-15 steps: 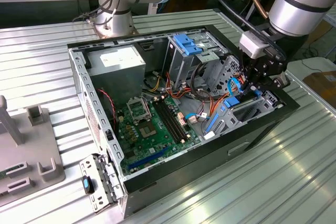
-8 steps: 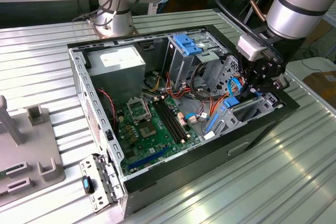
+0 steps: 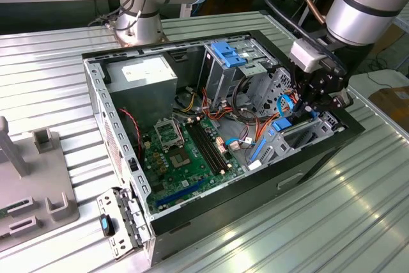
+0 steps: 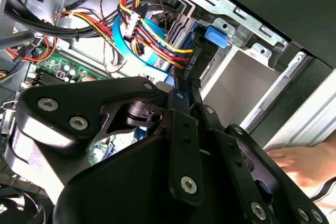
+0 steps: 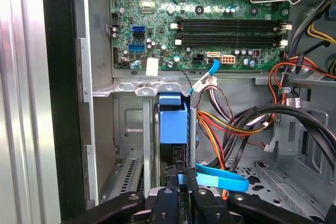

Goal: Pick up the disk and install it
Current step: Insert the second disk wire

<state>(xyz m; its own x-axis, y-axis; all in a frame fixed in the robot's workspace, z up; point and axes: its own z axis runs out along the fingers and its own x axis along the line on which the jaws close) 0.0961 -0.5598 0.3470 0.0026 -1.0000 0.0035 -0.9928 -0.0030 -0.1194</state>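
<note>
Disk going edge-first into the drive bay of the open computer case [image 3: 192, 218].

Gripper [image 3: 305, 110] is clenched on the disk [image 5: 173, 123], which stands on edge in the bay beside the motherboard [image 3: 185, 158]. Good practice would be keeping the blue rails parallel to the bay walls, clear of the cable bundle [image 4: 152, 30]. The second wrist view adds a person's hand [image 4: 304, 163] outside the case; the exterior view gives the overall layout.

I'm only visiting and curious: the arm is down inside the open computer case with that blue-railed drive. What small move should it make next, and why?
Probably ease the flat grey hard drive with bright blue plastic rails slowly and straight further into the grey metal bay. In the first wrist view the fingers look closed on it, it stands on edge at the bay, and the orange and yellow wires run close beside it.
</note>
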